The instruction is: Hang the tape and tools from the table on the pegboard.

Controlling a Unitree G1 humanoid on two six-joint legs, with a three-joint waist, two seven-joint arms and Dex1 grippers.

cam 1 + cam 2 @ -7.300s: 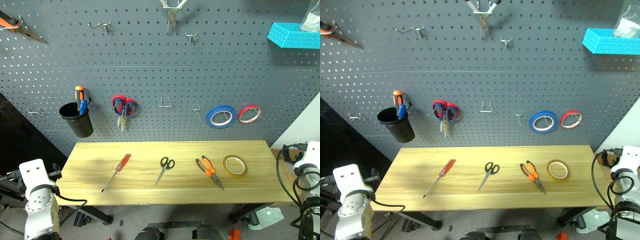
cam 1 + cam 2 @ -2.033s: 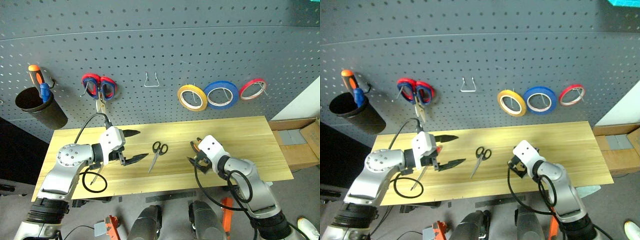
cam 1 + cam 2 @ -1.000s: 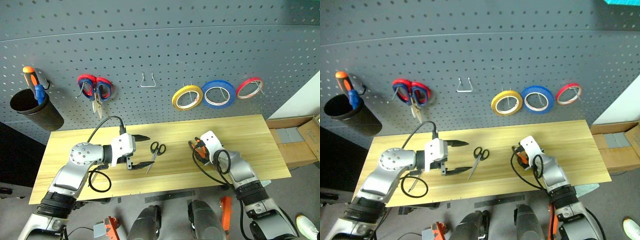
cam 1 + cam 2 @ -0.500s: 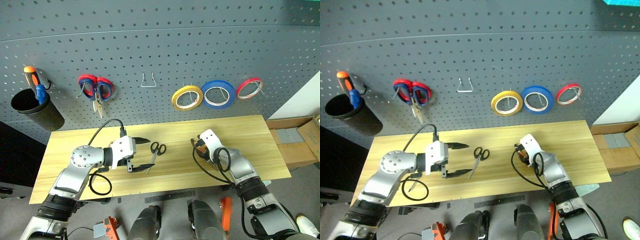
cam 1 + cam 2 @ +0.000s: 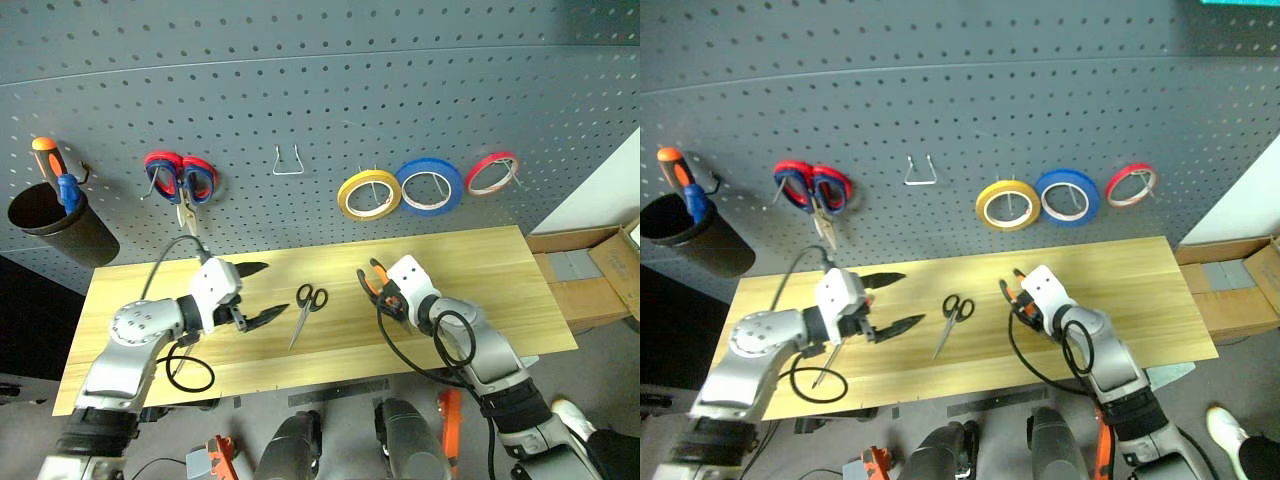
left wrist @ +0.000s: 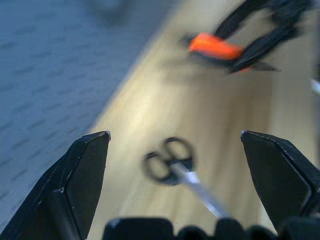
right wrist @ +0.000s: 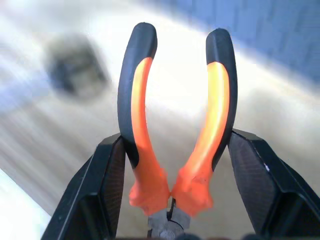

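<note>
right wrist view shows my right gripper (image 7: 172, 165) clamped on the orange-and-black pliers (image 7: 176, 115), both handles splayed up between the fingers. a second ago those pliers lay on the table (image 5: 470, 262) with the gripper over them; now the head views show them lifted clear of the wood, so i judge the pick is done and the carry to the pegboard (image 5: 320, 90) comes next. the bare wire hook (image 5: 287, 161) looks like a free spot.

my left gripper (image 5: 262, 292) has drifted left, jaws spread wide and empty, just short of the black scissors (image 5: 306, 305).

count: three tape rolls on the board, the yellowish tape (image 5: 369, 193) already hung beside the blue roll (image 5: 429, 186) and red roll (image 5: 492, 172). one pair of scissors on the table, one red-and-blue pair (image 5: 181, 180) hanging. the red screwdriver (image 5: 825, 363) lies half hidden under my left arm. one black cup (image 5: 50, 224).
</note>
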